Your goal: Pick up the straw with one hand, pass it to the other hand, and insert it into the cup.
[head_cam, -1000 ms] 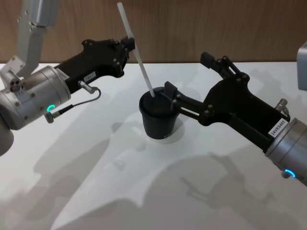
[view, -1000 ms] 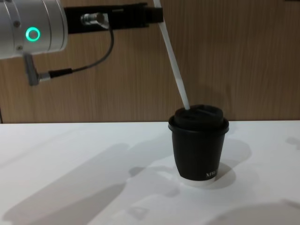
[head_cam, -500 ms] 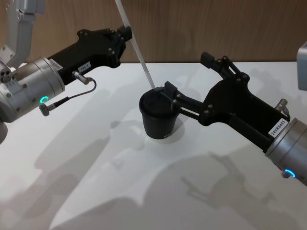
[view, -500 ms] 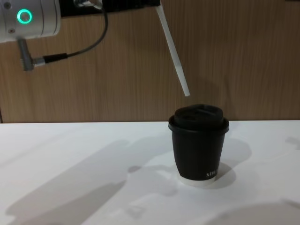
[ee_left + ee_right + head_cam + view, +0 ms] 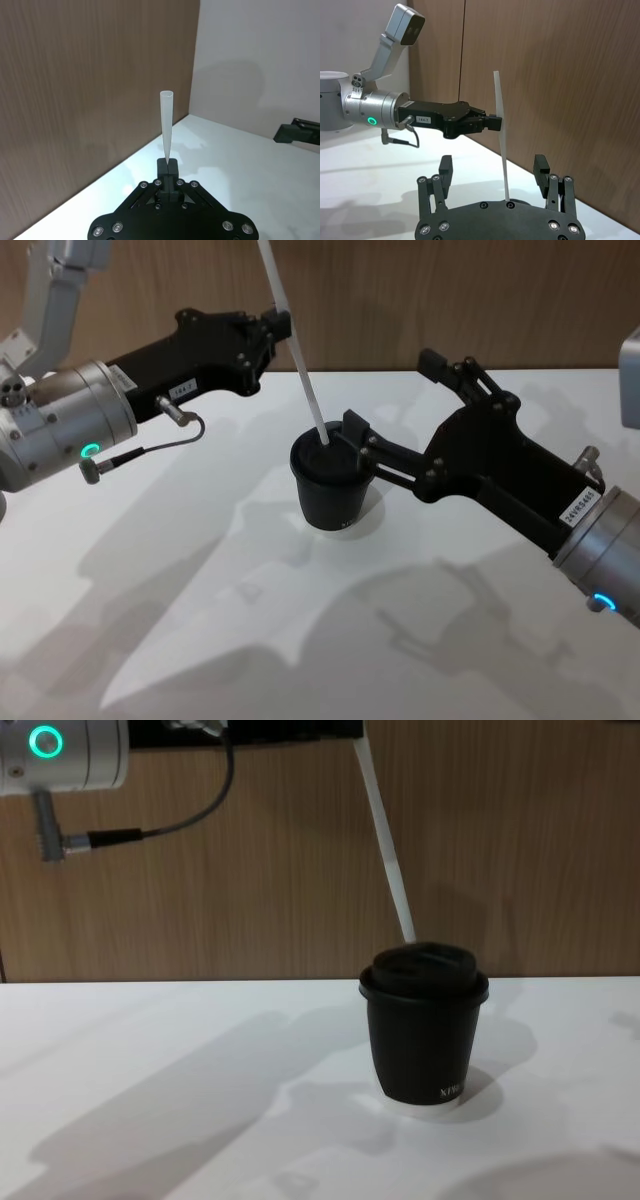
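Now straw (image 5: pixel 296 360) in left claw (image 5: pixel 280 322) — tip at cup (image 5: pixel 330 487) lid.

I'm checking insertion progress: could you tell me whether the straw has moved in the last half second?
Yes: the straw has dropped and shifted right, its tip now at the cup's lid.

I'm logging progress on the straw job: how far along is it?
Pickup and handover look done: the left gripper is shut on the straw, while the right gripper stands open. In hand: the straw's lower tip sits right at the lid, slanted. Left: pushing it in through the lid and letting go.
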